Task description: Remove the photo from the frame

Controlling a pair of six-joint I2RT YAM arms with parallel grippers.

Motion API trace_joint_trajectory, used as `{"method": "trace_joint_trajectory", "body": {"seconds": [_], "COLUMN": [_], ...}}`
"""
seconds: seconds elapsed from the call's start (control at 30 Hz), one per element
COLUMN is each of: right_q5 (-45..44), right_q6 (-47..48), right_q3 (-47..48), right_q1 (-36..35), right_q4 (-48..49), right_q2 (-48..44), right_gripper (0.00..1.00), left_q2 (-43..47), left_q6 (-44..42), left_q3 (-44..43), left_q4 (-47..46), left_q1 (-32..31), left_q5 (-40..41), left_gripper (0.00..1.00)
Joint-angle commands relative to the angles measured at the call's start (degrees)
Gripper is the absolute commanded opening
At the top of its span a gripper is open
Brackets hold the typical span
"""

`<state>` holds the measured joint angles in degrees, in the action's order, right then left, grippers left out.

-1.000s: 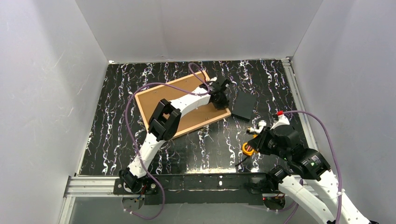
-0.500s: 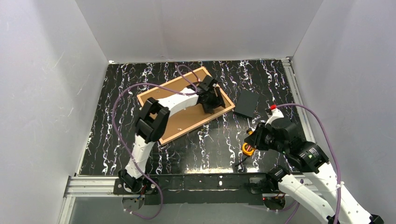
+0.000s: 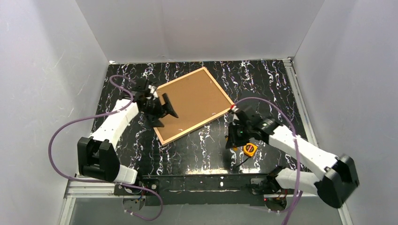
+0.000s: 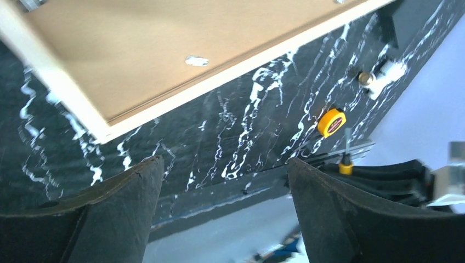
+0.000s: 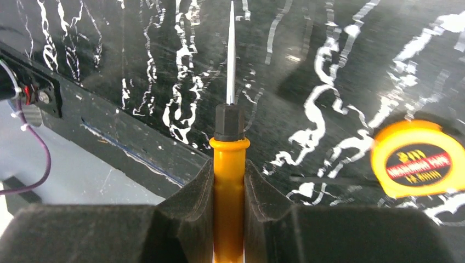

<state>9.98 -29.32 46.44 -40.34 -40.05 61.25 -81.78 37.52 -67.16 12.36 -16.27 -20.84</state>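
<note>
Left fingers [image 4: 109, 219] now off one frame [image 4: 50, 74]

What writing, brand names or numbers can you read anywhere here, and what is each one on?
Tape measure, black label: lines of reddish print, too blurred to read.
Frame: no writing visible.
Screwdriver: no writing visible.
Nothing in any view can be read.
</note>
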Motion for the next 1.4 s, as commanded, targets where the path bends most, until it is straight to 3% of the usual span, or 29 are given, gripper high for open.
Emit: {"method": "trace_joint_trajectory", "body": {"seconds": [0.0,0.1,0.27,0.37,0.63,0.8,1.13,1.37], "right_q5": [0.67,-0.58,0.69,1.59,2.34,1.91,2.51,5.88], "right_q6": [-0.24,-0.73,-0.86,-2.26,-6.00,-6.51,-2.54,7.44], "right_q3": [7.48,15.07,26.03,25.74,16.98,13.96,21.26,33.17], "right_q1": [-6.00,-10.91,-16.00,-17.87,-18.99,-19.18,-22.75,-24.48], "right_q4": [7.61,8.19,7.82,11.94,17.21,18.06,16.35,11.74], "right_q2": [9.19,17.70,27.37,27.22,20.67,19.92,29.45,39.52], "right_gripper": [0.01,0.01,0.01,0.01,0.01,0.01,0.01,0.01], "left_q2": [-2.27,-5.60,-14.73,-16.81,-26.88,-29.60,-27.66,-17.29], "left_q6": [-0.38,3.50,0.37,-1.85,-4.83,-5.38,-8.30,-8.30], "left_q3": [3.50,2.52,-4.93,-5.01,-8.65,-8.78,-7.24,4.48], "left_q4": [10.31,6.68,10.99,8.39,9.29,11.07,19.16,18.48], "left_q1": [11.54,19.22,20.63,20.92,21.26,21.28,21.25,21.23], "left_q5": [-9.13,-9.17,1.38,7.33,8.60,9.86,10.79,6.15], "left_gripper": [0.83,0.83,0.78,0.75,0.71,0.59,0.16,0.10]}}
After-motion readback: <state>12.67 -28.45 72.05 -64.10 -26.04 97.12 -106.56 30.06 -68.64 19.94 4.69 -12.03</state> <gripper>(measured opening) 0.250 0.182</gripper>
